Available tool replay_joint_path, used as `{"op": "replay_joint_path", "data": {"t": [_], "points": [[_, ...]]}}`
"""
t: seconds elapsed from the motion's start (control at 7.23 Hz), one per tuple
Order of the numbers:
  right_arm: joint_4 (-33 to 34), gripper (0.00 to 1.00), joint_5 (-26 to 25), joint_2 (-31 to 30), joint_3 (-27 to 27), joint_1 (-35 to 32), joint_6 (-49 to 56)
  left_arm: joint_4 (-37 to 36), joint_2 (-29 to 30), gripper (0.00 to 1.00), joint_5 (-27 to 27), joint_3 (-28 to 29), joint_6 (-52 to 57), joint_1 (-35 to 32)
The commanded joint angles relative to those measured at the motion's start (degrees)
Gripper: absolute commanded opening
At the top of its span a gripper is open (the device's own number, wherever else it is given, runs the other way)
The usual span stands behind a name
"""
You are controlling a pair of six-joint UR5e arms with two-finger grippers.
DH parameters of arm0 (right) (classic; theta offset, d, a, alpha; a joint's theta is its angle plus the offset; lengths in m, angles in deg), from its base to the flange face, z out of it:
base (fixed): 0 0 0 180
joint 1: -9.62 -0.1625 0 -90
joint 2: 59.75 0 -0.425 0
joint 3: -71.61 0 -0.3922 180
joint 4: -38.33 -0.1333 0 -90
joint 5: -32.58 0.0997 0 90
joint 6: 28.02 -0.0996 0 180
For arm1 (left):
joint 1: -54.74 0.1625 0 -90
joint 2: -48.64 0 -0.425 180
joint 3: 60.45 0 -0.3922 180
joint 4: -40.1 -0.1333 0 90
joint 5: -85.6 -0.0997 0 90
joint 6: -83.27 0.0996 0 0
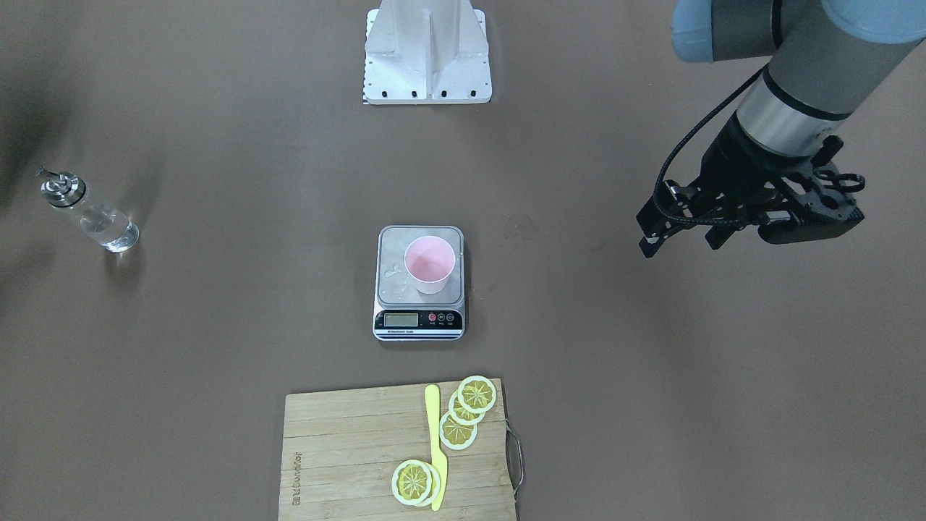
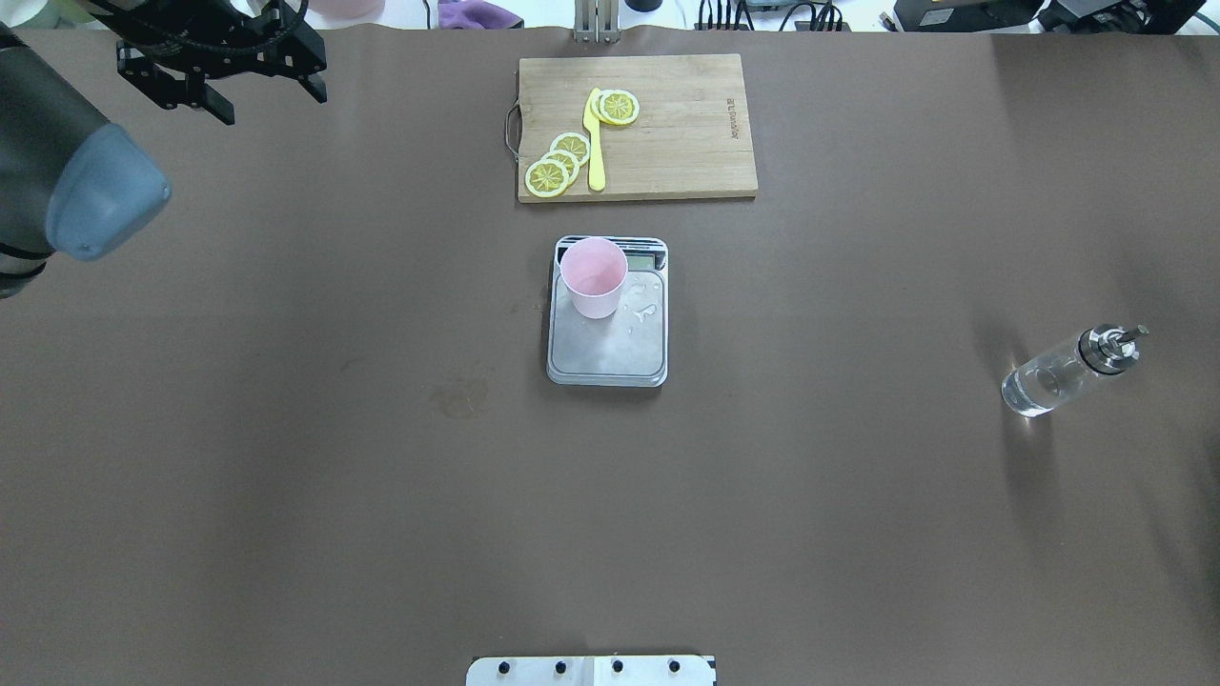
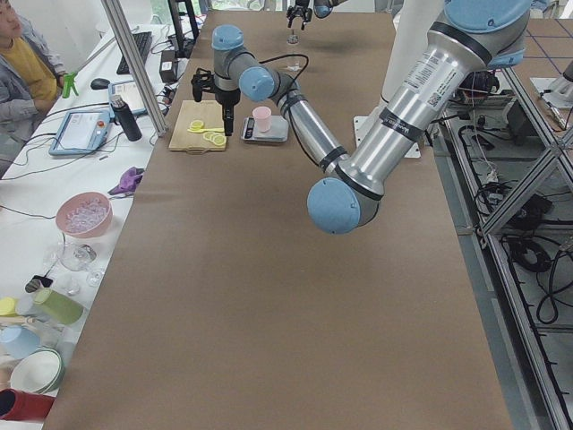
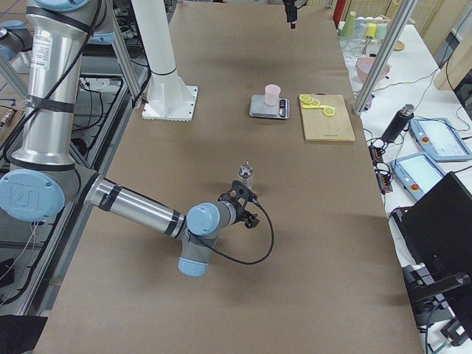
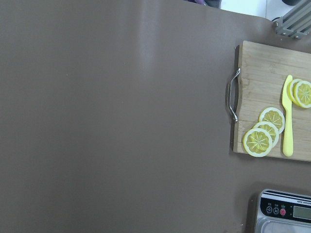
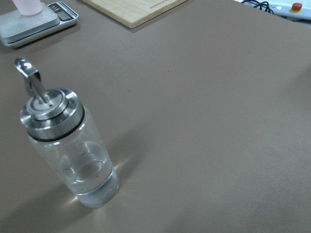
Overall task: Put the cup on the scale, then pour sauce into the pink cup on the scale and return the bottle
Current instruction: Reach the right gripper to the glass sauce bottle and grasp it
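The pale pink cup (image 2: pixel 593 276) stands upright on the steel platform of the scale (image 2: pixel 610 353), toward its display end; it also shows in the front view (image 1: pixel 430 264). A few clear droplets (image 2: pixel 646 310) lie on the platform beside it. The glass bottle (image 2: pixel 1058 376) with a metal spout stands upright on the table far to the right, a little clear sauce (image 6: pixel 90 174) in its bottom. My left gripper (image 2: pixel 272 95) hangs open and empty over the far left of the table. My right gripper (image 4: pixel 247 206) hovers just beside the bottle (image 4: pixel 245 177); it is open.
A wooden cutting board (image 2: pixel 686 124) with lemon slices (image 2: pixel 562 162) and a yellow knife (image 2: pixel 596 152) lies beyond the scale. The white robot base (image 1: pixel 427 51) stands at the table's near edge. Bowls and cups (image 3: pixel 82 215) sit on a side table.
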Motion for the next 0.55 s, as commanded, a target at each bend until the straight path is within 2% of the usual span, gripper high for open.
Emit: {"op": "replay_joint_path", "data": {"t": [0.0, 0.41], "points": [[-5.7, 0.90, -3.7, 0.2, -0.9, 0.2, -6.2, -0.3, 0.1, 0.96, 0.0, -0.1, 0.0, -0.1], [-17.6, 0.90, -3.3, -1.6, -0.9, 3.3, -16.7, -2.1, 0.9, 0.97, 0.0, -0.8, 0.0, -0.1]]}}
